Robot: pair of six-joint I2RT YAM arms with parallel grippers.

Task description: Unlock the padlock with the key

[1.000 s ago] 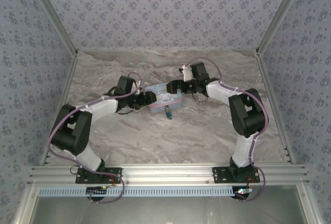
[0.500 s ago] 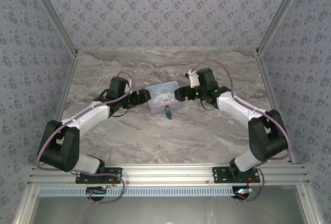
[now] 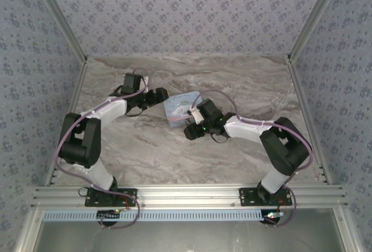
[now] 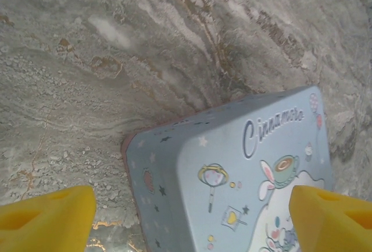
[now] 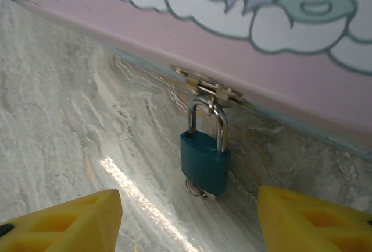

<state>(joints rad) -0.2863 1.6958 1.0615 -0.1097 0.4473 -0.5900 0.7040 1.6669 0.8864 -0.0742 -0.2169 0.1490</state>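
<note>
The small teal-blue padlock (image 5: 204, 160) with a bright metal shackle hangs from the thin metal hasp (image 5: 206, 83) on the near side of the light blue cartoon-printed tin box (image 5: 232, 31). Its body lies against the grey marbled surface (image 3: 145, 147), and the shackle is shut through the hasp. A small metal ring shows at the foot of the padlock body, which may be the key (image 5: 196, 190) sitting in or by the keyhole. It is too small for us to tell which.

What has changed is who faces the lock. A second ago the right claw (image 5: 189, 223) was at the far right end of the tin box. Now its arm has swung round to the near side and dropped low, so the padlock sits straight ahead between its yellow fingers (image 5: 64, 220). The fingers stand well apart with nothing between them, and they are near the lock but not touching it. From above, the right claw (image 3: 192, 131) covers the spot where the padlock lay in plain sight.

The left claw (image 3: 161, 95) has drawn back from the tin's left side towards its far-left corner. Its fingers are wide, the corner of the tin box (image 4: 244, 164) lies ahead of them, and we see no contact. The tin looks slightly turned from where it was.

We judge that the tin handling is over and the approach to the lock has begun. Nothing is unlocked yet, and with the tin unheld, a push on the padlock could slide it.
</note>
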